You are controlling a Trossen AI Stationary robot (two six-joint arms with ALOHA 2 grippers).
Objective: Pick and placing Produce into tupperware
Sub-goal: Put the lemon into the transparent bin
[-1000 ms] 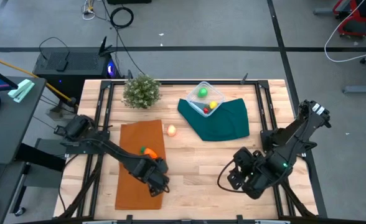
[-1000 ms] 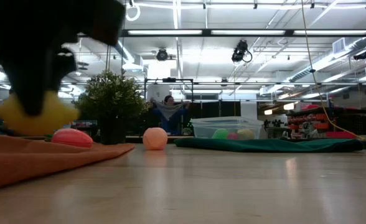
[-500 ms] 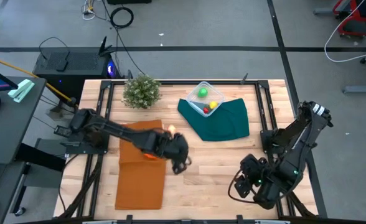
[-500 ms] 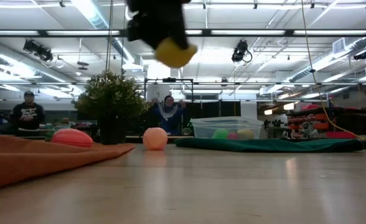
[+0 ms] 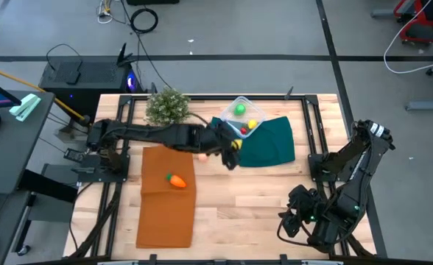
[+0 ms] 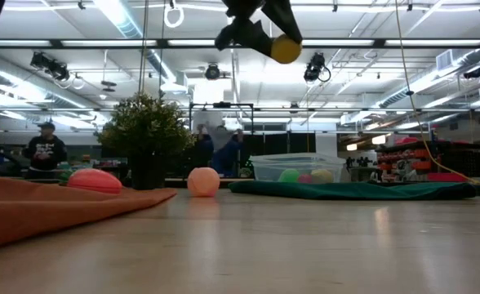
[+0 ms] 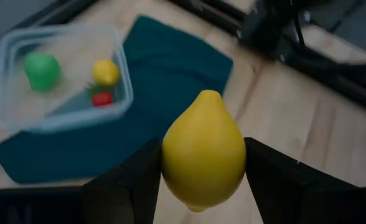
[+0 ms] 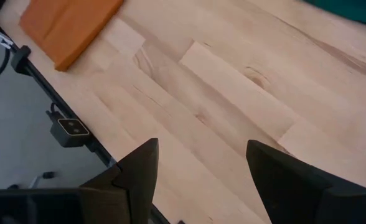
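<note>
Pinching a yellow lemon (image 7: 203, 149) between its fingers, the left gripper (image 5: 232, 151) hangs over the green cloth (image 5: 272, 143), just short of the tupperware (image 5: 241, 115) by the table's far edge, so the box lies ahead. The right gripper (image 8: 198, 171), fingers spread and holding nothing, waits near the front right corner. The lemon sits between the fingertips.

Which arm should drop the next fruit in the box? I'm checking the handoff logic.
The left. Its gripper already holds a lemon in the air beside the clear box on the green cloth. The right gripper is empty, open, and off at the table's near right corner.
</note>
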